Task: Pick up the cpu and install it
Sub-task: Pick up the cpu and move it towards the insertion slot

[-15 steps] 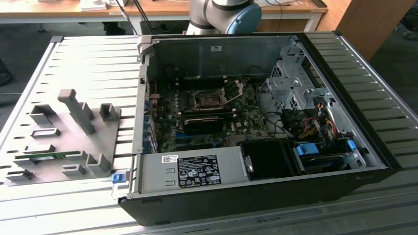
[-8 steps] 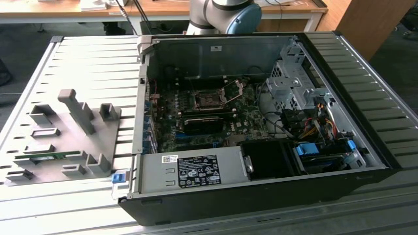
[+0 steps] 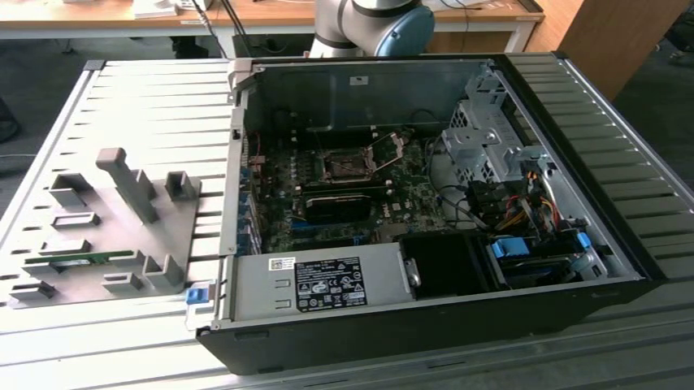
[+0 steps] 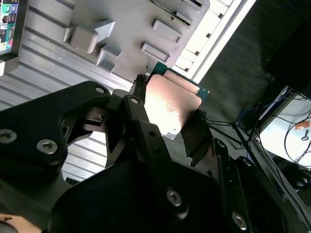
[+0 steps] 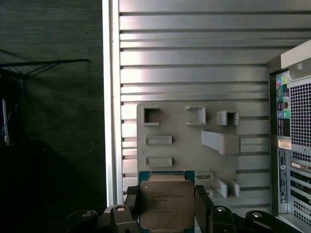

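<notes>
Exterior view looks down at case (image 3: 434, 325); wrist views share fixture plate (image 5: 180, 131) (image 4: 126, 24).

With the cpu (image 5: 166, 206) in the hand (image 4: 171, 99), the fixture plate (image 3: 201, 227) lies on the table (image 3: 152, 106) beside the computer case (image 3: 358, 89).

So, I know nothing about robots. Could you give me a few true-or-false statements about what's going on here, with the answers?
1. The pincer is clamped on the cpu. True; both wrist views show the chip between its fingers.
2. The cpu sits in its socket. False: the socket looks empty, and the chip is held in the pincer.
3. The computer case is closed up. False: its side is open and the motherboard shows.
4. A grey fixture plate lies beside the case, on the exterior view's left. True.
</notes>
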